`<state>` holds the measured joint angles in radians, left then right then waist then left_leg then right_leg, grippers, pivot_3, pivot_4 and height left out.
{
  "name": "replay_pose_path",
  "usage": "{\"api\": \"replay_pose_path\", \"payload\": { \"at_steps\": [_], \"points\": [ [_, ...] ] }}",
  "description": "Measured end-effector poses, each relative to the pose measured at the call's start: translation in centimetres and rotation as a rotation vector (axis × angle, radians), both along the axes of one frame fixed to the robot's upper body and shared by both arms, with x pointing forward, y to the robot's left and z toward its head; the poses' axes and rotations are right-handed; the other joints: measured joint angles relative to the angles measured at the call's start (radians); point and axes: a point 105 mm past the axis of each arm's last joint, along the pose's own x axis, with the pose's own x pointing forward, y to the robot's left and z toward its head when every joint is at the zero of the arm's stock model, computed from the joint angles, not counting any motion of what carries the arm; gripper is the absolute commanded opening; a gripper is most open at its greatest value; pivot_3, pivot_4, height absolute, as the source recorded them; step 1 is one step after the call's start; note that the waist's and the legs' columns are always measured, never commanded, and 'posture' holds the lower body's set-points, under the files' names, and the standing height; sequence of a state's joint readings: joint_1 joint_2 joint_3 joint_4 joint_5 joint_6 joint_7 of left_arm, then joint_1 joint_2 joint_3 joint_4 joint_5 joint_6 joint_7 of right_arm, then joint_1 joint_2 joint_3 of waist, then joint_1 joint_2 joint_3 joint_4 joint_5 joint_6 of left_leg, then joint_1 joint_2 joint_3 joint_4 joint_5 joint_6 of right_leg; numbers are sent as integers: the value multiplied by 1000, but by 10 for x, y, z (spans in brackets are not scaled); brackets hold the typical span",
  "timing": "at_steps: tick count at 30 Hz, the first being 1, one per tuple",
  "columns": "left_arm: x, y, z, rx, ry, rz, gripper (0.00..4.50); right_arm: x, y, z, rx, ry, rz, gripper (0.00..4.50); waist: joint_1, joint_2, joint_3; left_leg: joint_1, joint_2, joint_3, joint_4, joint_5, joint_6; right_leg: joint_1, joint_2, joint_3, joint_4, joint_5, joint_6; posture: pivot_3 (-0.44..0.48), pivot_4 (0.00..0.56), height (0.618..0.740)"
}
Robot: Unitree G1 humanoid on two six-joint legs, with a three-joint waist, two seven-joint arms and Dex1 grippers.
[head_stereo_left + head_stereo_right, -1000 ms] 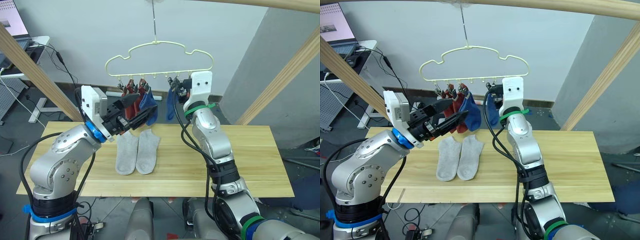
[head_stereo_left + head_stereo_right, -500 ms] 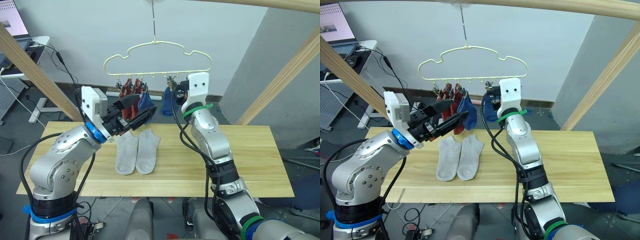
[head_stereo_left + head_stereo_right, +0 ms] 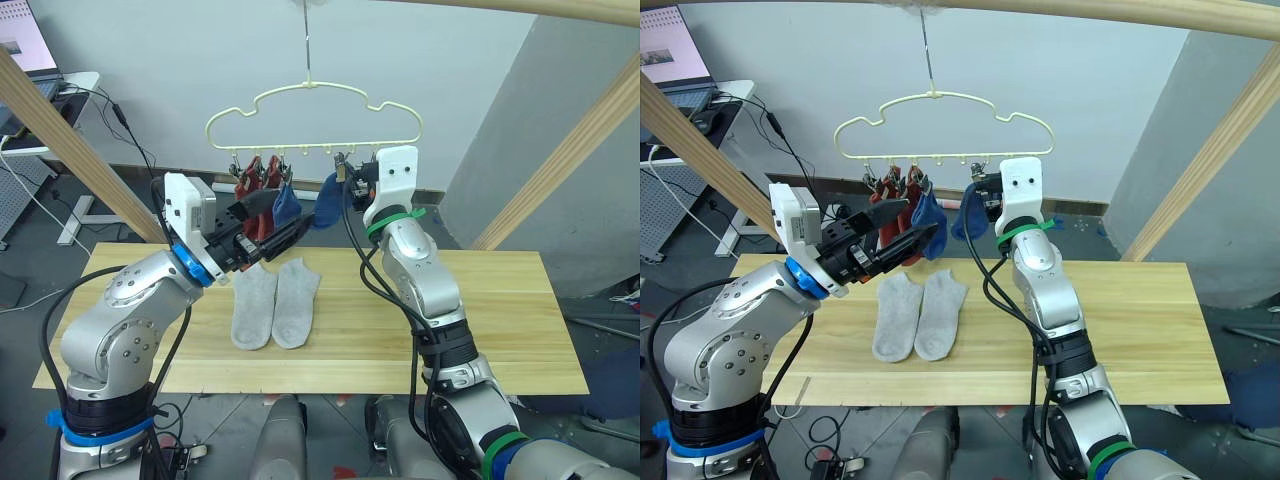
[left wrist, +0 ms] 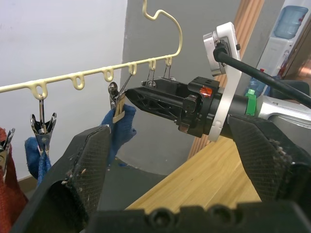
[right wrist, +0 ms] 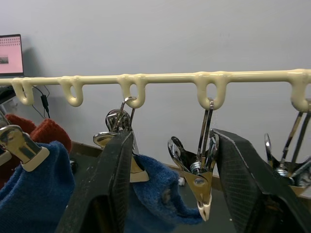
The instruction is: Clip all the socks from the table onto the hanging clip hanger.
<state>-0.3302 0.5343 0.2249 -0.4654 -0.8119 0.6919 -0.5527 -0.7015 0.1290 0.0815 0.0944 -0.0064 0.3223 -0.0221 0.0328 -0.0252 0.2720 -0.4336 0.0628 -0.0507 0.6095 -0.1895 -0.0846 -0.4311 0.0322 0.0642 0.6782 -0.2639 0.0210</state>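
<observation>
Right gripper (image 5: 170,184) spread at clip hanger (image 3: 313,115), left gripper (image 4: 180,170) spread, no legible writing

- Bright, even indoor light fills the room; no glare on the pale wall.
- Soft, faint shadows lie under the grey socks (image 3: 275,303) on the table (image 3: 500,330).
- Head views are sharp throughout, with slight bending at the edges.
- Wrist views render the near fingers (image 5: 112,194) fairly sharp, the clip hanger (image 5: 204,77) crisp.

The right gripper (image 4: 127,95) meets a clip (image 4: 116,101) on the clip hanger (image 4: 92,77), a blue sock (image 4: 119,131) hanging beside it.
</observation>
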Motion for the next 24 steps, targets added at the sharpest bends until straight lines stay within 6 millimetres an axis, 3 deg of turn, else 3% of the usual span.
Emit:
{"api": "replay_pose_path", "payload": {
  "at_steps": [2,8,11,19,24],
  "points": [
    [0,0,0,0,2,0,4287,0,-1,0,2,1,-2,2569,0,0,0,0,0,0,0,0,0,0,0,0,0,0,0,267,251,740],
    [0,0,-1,0,2,1,4287,1,-2,0,4,1,-4,711,0,0,0,0,0,0,0,0,0,0,0,0,0,0,0,267,253,740],
    [-1,0,-2,2,4,2,4287,1,-3,0,6,2,-7,67,0,0,0,0,0,0,0,0,0,0,0,0,0,0,0,267,253,740],
    [0,-3,-13,35,35,27,4287,2,-9,-6,-4,26,4,65,2,0,0,0,0,0,0,0,0,0,0,0,0,0,0,257,262,740],
    [13,-3,-85,226,224,138,4287,-1,-22,-7,-75,52,72,65,6,0,0,1,0,1,0,0,0,0,0,1,0,0,0,224,271,740]
  ]
}}
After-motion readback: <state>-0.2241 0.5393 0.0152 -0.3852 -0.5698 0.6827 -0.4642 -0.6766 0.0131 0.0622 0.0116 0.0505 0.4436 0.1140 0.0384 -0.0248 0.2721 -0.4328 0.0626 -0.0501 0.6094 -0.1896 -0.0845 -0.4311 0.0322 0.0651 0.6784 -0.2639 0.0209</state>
